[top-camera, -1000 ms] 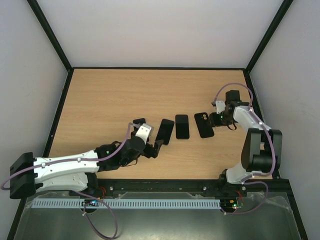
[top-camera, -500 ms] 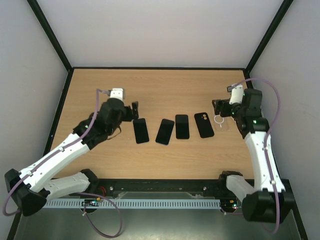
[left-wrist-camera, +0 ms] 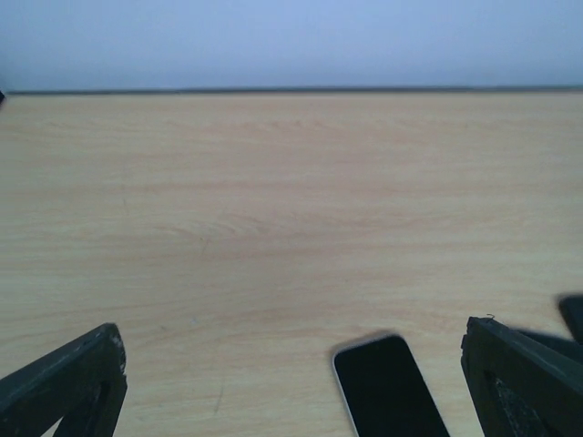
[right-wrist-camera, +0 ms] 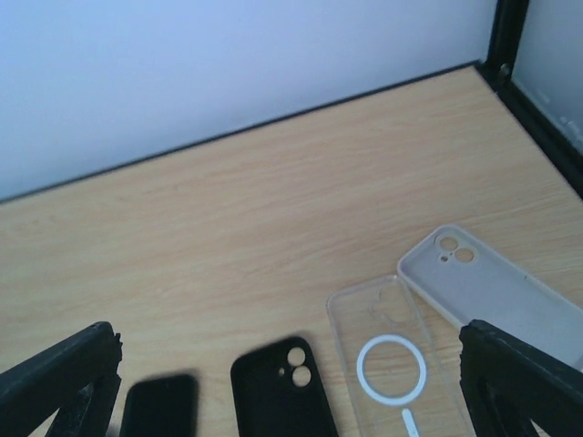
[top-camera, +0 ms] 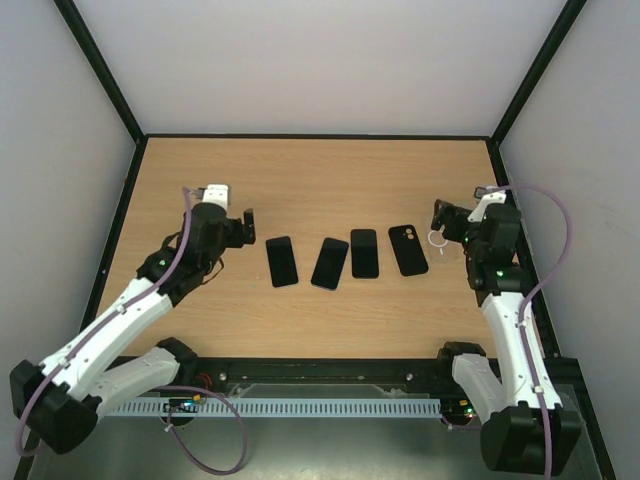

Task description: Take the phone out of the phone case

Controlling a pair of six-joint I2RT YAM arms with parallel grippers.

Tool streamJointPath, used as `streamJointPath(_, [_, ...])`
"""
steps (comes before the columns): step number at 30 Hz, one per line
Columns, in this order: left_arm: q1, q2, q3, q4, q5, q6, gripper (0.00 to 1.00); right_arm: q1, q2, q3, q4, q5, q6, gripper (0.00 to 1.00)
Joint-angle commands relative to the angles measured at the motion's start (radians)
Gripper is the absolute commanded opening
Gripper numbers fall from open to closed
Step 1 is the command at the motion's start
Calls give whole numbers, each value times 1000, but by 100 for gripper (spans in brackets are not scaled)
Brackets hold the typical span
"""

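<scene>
The matte black phone case [top-camera: 407, 250] lies flat at the right end of a row, and in the right wrist view the phone case [right-wrist-camera: 271, 391] shows wood through its camera holes. Three glossy black phones [top-camera: 282, 261] [top-camera: 330, 263] [top-camera: 364, 253] lie to its left, apart from it. My left gripper [top-camera: 250, 228] hovers open just left of the leftmost phone [left-wrist-camera: 387, 390], holding nothing. My right gripper [top-camera: 441, 230] stands open to the right of the case, empty. In the wrist views the left gripper [left-wrist-camera: 291, 382] shows a phone on the table between its fingers, and the right gripper [right-wrist-camera: 291, 387] a phone and three cases.
A clear case with a white ring [right-wrist-camera: 387, 364] lies just right of the black case, and a pale grey case [right-wrist-camera: 496, 287] lies beyond it. A black frame [top-camera: 115, 215] edges the table, with white walls behind.
The left arm has swung back and up to the left, leaving a phone at the left end of the row. The right gripper has opened wide and its arm has risen.
</scene>
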Motion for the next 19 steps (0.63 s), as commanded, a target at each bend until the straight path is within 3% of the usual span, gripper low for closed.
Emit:
streamJointPath(1, [19, -138, -55, 94, -103, 36, 100, -1, -66, 6, 98, 120, 102, 98])
streamJointPath(3, [18, -188, -83, 121, -107, 46, 100, -1, -93, 11, 109, 181, 122, 98])
streamJointPath(8, [19, -230, -105, 142, -129, 56, 100, -1, -98, 22, 84, 26, 22, 98])
streamJointPath(13, [18, -210, -98, 124, -132, 51, 100, -2, -85, 75, 50, 49, -11, 98])
streamJointPath(19, [18, -217, -99, 118, -139, 58, 100, -2, -141, -20, 148, 10, -32, 98])
